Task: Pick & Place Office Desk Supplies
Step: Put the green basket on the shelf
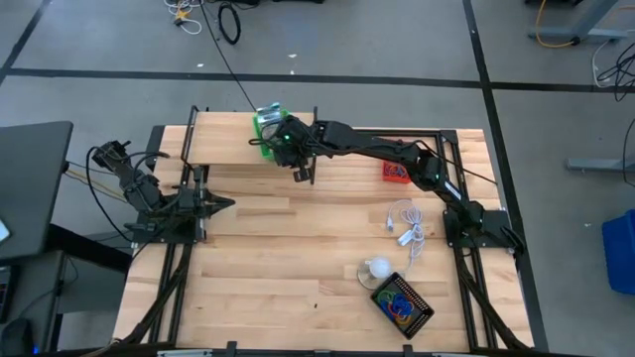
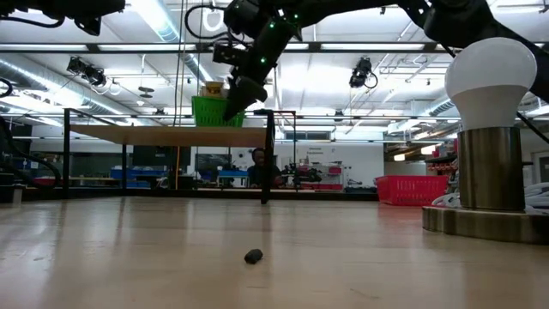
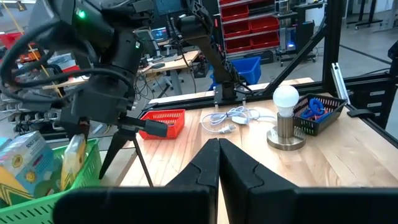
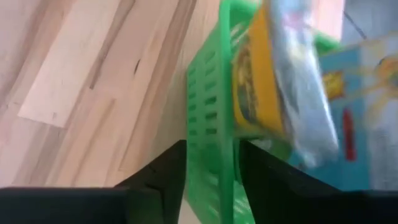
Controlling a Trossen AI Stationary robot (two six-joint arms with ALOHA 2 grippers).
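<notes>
A green mesh basket [image 1: 266, 127] holds yellow and green printed packets [image 4: 261, 74]. It stands on a raised shelf at the table's far edge, left of the middle, and shows well above the tabletop in the low view [image 2: 213, 112]. My right gripper [image 4: 211, 149] reaches over from the right and is open around the basket's wall. My left gripper [image 3: 217, 155] is shut and empty, and waits at the table's left side [image 1: 223, 203]. Coloured loops [image 1: 399, 297] lie in a black mesh basket [image 1: 422, 315] at the near right. My right gripper is open astride the green basket's side wall [image 4: 208, 112], near the rim. One finger [image 4: 264, 168] is inside the basket beside the yellow packet, and the other finger [image 4: 165, 168] is outside. The basket rests on the raised shelf.
A red basket [image 1: 395, 173] stands at the far right. A white bulb on a metal base [image 1: 377, 268] with its white cord [image 1: 407, 226] sits near the black basket. A small dark piece [image 2: 253, 256] lies on the bare wood near the front.
</notes>
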